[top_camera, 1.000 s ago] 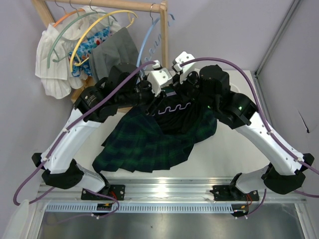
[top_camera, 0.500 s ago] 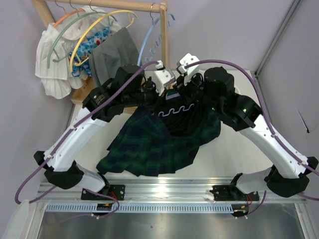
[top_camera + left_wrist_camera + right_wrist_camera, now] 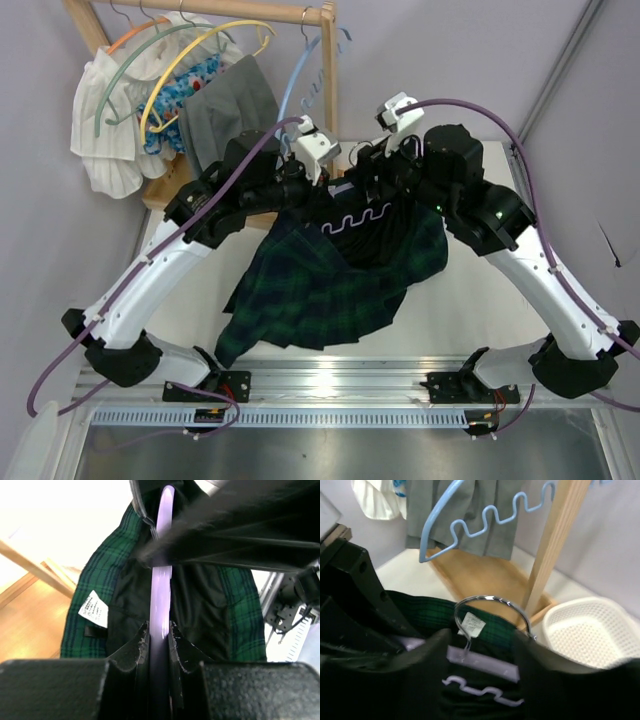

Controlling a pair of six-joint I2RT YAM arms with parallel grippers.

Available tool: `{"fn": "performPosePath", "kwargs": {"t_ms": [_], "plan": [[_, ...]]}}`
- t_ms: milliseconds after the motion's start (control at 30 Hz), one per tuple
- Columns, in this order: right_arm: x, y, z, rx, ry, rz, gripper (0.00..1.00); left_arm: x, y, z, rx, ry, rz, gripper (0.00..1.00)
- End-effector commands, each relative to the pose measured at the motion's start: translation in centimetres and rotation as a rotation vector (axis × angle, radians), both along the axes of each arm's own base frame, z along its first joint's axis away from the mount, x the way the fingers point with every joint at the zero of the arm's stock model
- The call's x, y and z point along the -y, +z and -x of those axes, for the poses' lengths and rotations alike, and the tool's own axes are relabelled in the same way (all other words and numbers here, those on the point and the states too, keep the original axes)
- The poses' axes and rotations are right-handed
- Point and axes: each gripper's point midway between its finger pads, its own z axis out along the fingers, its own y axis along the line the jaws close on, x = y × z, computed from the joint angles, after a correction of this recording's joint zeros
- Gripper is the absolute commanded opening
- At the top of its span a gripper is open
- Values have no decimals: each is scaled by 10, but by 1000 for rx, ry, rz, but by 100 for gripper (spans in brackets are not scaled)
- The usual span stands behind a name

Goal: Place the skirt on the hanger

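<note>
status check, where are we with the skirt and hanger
Left gripper shut on the hanger. Right gripper by the hook, grip unclear. Skirt draped around the hanger. Blue hanger and rack post close ahead.

Left gripper [image 3: 159, 632] clamped tight, right gripper [image 3: 481, 647] close opposite, both aloft.

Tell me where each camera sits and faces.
Top external: above and behind the bases, looking down; both arms meet at the pale lavender plastic hanger in the dark green plaid pleated skirt.
Left wrist: looks along its jaws, shut on the hanger; white label visible.
Right wrist: faces the wooden rack and light blue wavy hanger; its jaws flank the chrome hook.
Shared: all show hanger and skirt.
</note>
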Motion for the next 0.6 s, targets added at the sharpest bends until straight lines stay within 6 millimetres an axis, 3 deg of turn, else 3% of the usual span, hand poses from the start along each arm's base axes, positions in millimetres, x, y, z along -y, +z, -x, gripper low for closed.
{"fn": "performPosePath", "kwargs": {"t_ms": [0, 33, 133, 267, 467, 500, 567], "plan": [[20, 36, 3, -20, -60, -152, 66, -10, 54, 8, 97, 20, 160, 0], [28, 43, 2, -22, -77, -172, 81, -11, 55, 8, 99, 27, 162, 0], [39, 54, 16, -42, -55, -217, 99, -16, 58, 7, 109, 45, 174, 0], [66, 58, 24, -31, -119, -226, 99, -20, 73, 16, 123, 37, 225, 0], [129, 23, 5, -68, -401, -154, 99, -30, 92, 25, 152, 45, 265, 0], [133, 8, 1, -92, -421, -132, 99, -31, 95, 27, 154, 46, 271, 0], [141, 4, -2, -81, -438, -145, 99, -36, 102, 31, 163, 53, 286, 0]]}}
